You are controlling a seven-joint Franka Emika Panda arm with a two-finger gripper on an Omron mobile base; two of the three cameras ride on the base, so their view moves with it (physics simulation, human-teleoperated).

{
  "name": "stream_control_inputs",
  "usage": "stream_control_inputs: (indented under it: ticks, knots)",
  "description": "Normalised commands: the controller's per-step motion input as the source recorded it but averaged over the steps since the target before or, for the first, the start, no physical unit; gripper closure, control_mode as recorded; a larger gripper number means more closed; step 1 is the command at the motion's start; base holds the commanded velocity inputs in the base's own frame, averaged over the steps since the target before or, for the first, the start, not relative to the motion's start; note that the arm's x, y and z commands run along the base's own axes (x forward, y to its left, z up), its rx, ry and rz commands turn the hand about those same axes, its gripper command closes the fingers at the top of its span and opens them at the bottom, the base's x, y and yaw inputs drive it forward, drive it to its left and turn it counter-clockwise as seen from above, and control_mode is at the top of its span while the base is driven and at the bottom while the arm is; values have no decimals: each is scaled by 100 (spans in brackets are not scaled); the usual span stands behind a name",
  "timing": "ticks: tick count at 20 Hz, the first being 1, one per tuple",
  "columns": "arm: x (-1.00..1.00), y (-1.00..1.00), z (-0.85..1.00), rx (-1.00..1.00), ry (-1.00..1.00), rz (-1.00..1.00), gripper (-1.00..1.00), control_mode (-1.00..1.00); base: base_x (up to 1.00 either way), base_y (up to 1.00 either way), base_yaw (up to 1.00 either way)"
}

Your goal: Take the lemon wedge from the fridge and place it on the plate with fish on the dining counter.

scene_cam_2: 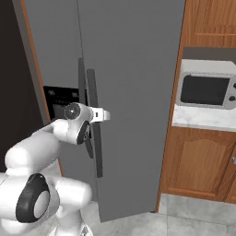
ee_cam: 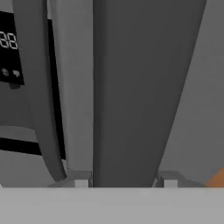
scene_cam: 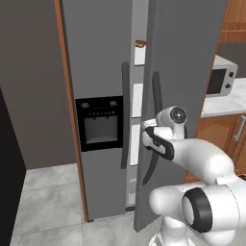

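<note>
The tall grey fridge (scene_cam: 101, 57) stands in front of me, its right door (scene_cam: 185, 67) swung partly open. Through the gap I see white inner shelves (scene_cam: 138, 100). My gripper (scene_cam: 147, 138) (scene_cam_2: 97, 115) sits at mid-height on the right door's long dark handle (scene_cam: 156, 93) (scene_cam_2: 91, 92). In the hand view that handle (ee_cam: 131, 87) fills the space between my two fingertips (ee_cam: 81, 183), so the gripper (ee_cam: 126, 183) is shut on it. The lemon wedge is hidden. The plate with fish and the dining counter are out of view.
A small orange-brown lump (scene_cam: 140, 43) lies on an upper shelf. The left door carries its own handle (scene_cam: 125, 110) and the black dispenser panel (scene_cam: 99, 122). To the right, a microwave (scene_cam_2: 205, 90) stands on a wall counter (scene_cam_2: 203, 120) over wood cabinets (scene_cam_2: 198, 161).
</note>
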Motion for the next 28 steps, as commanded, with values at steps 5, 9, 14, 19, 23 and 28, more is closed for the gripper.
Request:
stream_control_inputs:
  ticks: [5, 9, 14, 19, 23, 28]
  knots:
    - [-93, -32, 24, 0, -4, -35, 100, -100, 0, 0, 0]
    - [-35, 0, 100, 0, 0, -44, -100, -100, 0, 0, 0]
    - [-18, 8, 100, 0, 1, -35, -100, -100, 0, 0, 0]
    - [-49, 24, 100, 0, 16, -23, -100, -100, 0, 0, 0]
    - [-24, 66, 100, 0, 34, -4, -100, -100, 0, 0, 0]
    - [0, 99, 42, 0, 11, 6, -100, -100, 0, 0, 0]
